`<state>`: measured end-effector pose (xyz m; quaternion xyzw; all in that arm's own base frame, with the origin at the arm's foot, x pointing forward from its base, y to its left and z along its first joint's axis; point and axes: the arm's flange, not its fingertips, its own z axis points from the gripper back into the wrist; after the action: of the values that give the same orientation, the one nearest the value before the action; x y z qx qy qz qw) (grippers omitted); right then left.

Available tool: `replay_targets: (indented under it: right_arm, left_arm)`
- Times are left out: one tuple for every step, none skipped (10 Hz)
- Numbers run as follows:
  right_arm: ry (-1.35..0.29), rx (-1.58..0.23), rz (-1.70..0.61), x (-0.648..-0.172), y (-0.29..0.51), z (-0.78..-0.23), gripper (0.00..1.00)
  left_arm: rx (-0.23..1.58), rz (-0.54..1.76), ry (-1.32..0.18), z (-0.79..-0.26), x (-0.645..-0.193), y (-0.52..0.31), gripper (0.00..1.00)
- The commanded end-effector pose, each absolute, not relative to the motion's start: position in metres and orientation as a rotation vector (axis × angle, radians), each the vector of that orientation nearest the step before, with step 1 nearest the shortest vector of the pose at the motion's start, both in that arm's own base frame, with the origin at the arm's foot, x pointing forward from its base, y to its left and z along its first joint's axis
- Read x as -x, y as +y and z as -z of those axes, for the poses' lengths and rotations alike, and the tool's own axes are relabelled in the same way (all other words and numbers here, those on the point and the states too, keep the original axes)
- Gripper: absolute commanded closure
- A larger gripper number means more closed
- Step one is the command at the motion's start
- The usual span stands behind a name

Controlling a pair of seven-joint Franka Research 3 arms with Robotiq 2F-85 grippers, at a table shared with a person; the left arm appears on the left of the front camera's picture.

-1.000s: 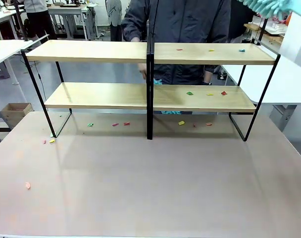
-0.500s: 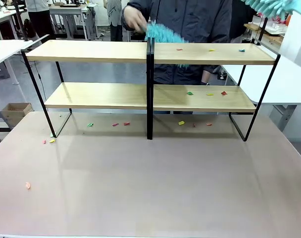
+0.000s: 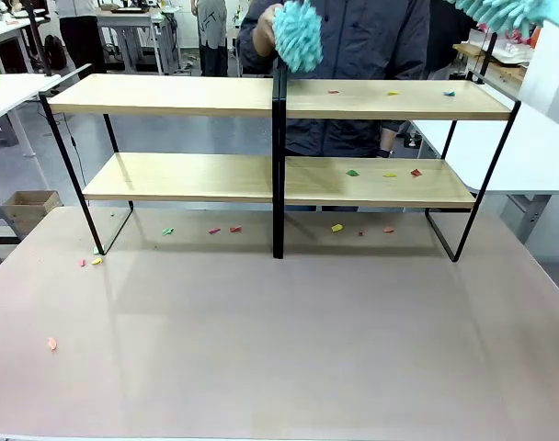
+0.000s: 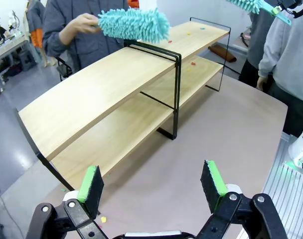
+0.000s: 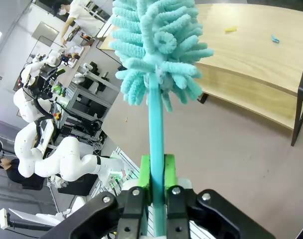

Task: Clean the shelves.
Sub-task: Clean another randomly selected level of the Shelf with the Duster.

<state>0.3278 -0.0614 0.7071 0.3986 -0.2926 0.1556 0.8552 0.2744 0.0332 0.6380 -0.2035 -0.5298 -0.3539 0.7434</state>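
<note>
I see the two-tier light-wood, black-framed shelves (image 3: 169, 95) at the far side of the table (image 3: 279, 349), with coloured scraps (image 3: 352, 172) on their right boards. A person's hand (image 3: 261, 32) holds a fluffy teal duster (image 3: 296, 35) above them. My right gripper (image 5: 156, 172) pinches a second teal duster (image 5: 156, 59); my left gripper (image 4: 150, 179) is spread.

Shelves (image 3: 169, 95): pale wood boards, black frame. Duster (image 5: 156, 50): turquoise throughout. Scraps (image 3: 390, 174): red, yellow, green. Table (image 3: 279, 349): pinkish beige. Person's jacket (image 3: 362, 37): dark grey.

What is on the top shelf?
The top shelf carries a red scrap, a yellow scrap and a blue scrap on its right half; its left half looks bare. The black upright hides a thin strip.
</note>
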Motion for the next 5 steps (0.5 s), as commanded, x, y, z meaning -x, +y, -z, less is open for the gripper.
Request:
replay_targets:
  right_arm:
    - [-0.631,-0.849,-0.343,-0.326,-0.061,-0.709,0.88]
    - [-0.631,-0.849,-0.343,-0.326,-0.061,-0.709,0.88]
    - [-0.631,-0.849,-0.343,-0.326,-0.061,-0.709,0.88]
    - [-0.615,-0.838,-0.327,-0.328,-0.061,-0.707,0.88]
    - [-0.626,-0.858,-0.385,-0.317,-0.054,-0.717,0.88]
  left_arm:
    - [0.452,0.784,-1.163,-0.636,-0.275,0.033,0.0]
    - [0.452,0.784,-1.163,-0.636,-0.275,0.033,0.0]
    - [0.452,0.784,-1.163,-0.636,-0.275,0.033,0.0]
    - [0.452,0.784,-1.163,-0.636,-0.275,0.033,0.0]
    - [0.452,0.784,-1.163,-0.636,-0.275,0.033,0.0]
